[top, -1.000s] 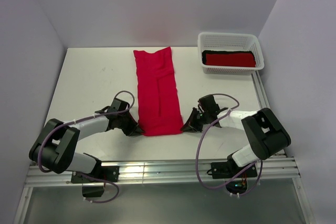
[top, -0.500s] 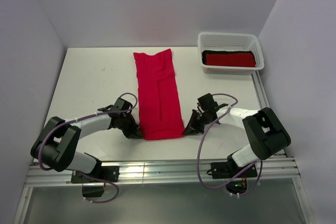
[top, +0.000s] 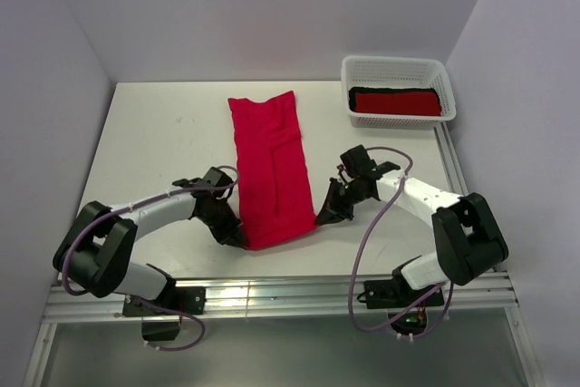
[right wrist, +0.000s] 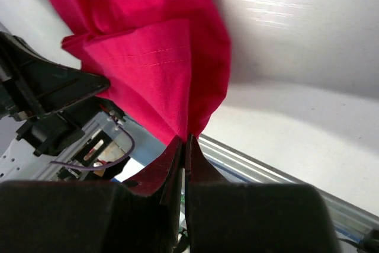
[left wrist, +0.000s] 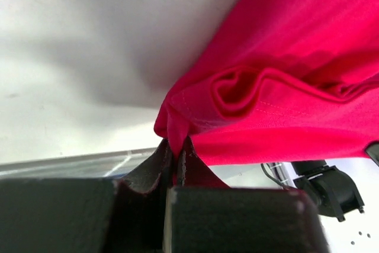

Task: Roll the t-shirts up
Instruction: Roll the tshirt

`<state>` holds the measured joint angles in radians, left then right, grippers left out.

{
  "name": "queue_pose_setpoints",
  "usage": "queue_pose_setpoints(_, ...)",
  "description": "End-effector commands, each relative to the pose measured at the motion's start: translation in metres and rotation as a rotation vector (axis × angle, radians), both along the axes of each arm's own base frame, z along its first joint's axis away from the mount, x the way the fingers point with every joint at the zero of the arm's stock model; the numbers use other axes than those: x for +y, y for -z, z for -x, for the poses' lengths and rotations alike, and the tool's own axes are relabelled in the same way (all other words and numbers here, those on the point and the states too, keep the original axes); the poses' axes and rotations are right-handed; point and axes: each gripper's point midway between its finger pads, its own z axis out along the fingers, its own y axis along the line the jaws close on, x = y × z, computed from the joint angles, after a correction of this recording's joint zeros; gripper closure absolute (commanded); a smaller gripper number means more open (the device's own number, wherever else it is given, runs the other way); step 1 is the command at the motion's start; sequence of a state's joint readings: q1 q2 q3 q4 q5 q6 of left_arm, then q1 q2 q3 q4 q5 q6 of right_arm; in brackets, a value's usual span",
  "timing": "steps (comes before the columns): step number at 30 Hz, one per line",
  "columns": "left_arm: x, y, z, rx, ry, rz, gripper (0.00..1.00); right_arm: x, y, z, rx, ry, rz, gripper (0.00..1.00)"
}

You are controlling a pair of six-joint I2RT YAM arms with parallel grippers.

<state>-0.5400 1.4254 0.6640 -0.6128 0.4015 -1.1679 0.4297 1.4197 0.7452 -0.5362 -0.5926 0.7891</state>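
Red fabric stretched between the two sets of jaws. The t-shirt [top: 267, 160], folded into a long narrow strip, lay on the white table [top: 154, 142] with both corners of its near hem pinched.

The left gripper [top: 237, 235] was clenched on the near left corner. In the left wrist view its fingers [left wrist: 151, 167] met with only a thin fold of hem squeezed between them. Just beyond the tips the cloth bunched into a soft rounded ridge, and it was held clear of the table there, with a shadow under it.

The right gripper [top: 323, 217] was clenched in the same way on the near right corner. From its wrist camera the two fingers [right wrist: 157, 170] pressed together on a point of cloth, which spread upward from the tips in a taut fan.

Between the two grips the near hem hung in a shallow curve. Beyond both sets of jaws the rest of the strip ran away flat on the table.

Well beyond the right jaws and off to their right, a white lattice basket [top: 399, 68] stood at the table's far corner. It held a second t-shirt [top: 396, 102], folded and lying on a black cloth [top: 353, 94].
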Motion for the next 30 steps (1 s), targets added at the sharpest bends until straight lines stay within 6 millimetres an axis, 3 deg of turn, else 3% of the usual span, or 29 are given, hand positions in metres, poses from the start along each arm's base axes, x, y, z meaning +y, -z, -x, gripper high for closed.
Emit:
queue_pose_setpoints(1,0.005,-0.013,0.009,0.057,-0.014,-0.022,1.00,-0.003,-0.021,-0.003,-0.025,-0.031,0.018,1.00)
queue_pose_setpoints(11,0.009,-0.031,-0.025,0.038,-0.037,-0.008,1.00,-0.007,-0.033,-0.014,-0.014,-0.031,0.025,1.00)
queue_pose_setpoints(18,0.008,-0.023,-0.020,0.082,-0.037,0.016,1.00,-0.007,-0.018,0.008,0.066,-0.012,-0.015,1.00)
queue_pose_setpoints(30,0.002,-0.038,-0.016,0.156,-0.054,0.046,1.00,-0.006,-0.034,-0.004,0.160,0.021,0.040,1.00)
